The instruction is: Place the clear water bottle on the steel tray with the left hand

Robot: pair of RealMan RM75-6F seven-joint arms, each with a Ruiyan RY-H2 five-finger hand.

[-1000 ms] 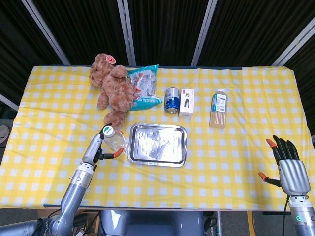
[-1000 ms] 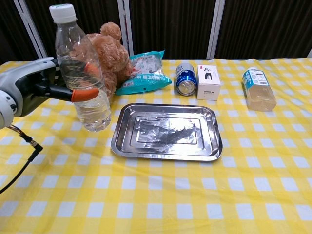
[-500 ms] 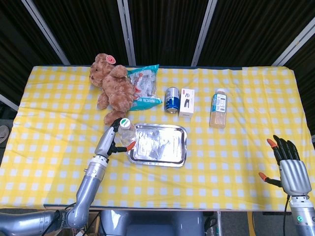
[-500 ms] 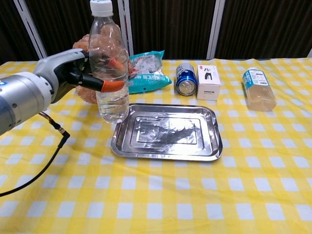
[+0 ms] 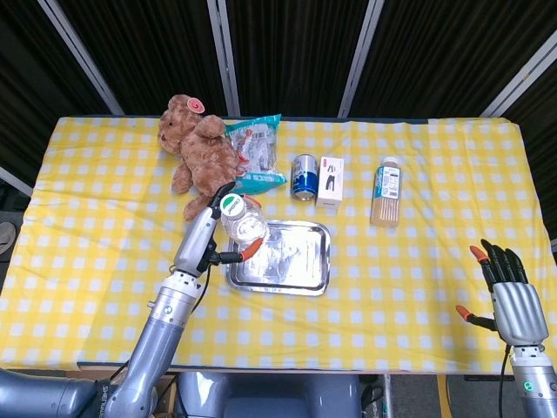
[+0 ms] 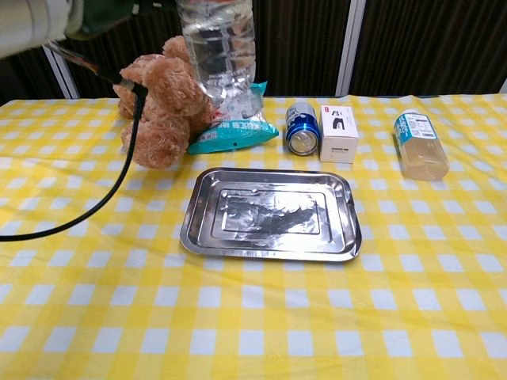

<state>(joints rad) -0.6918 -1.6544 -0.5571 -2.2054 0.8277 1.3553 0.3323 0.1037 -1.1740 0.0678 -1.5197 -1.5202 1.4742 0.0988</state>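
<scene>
Now, step: left hand (image 5: 202, 242) grasping the clear water bottle (image 5: 241, 221), raised over the steel tray's (image 5: 300, 280) left edge.
Next: lower it upright onto the tray floor, then release.
Right hand (image 5: 512, 299): released, fingers spread, near the table's right edge.

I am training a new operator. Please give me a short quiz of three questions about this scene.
1. True or false: the clear water bottle already stands on the steel tray.
2. Which hand holds the bottle: A) left hand, B) right hand?
3. What stands between the blue can and the labelled bottle?

Key: 1. False, it is held above the tray. 2. A. 3. The small white box.
</scene>
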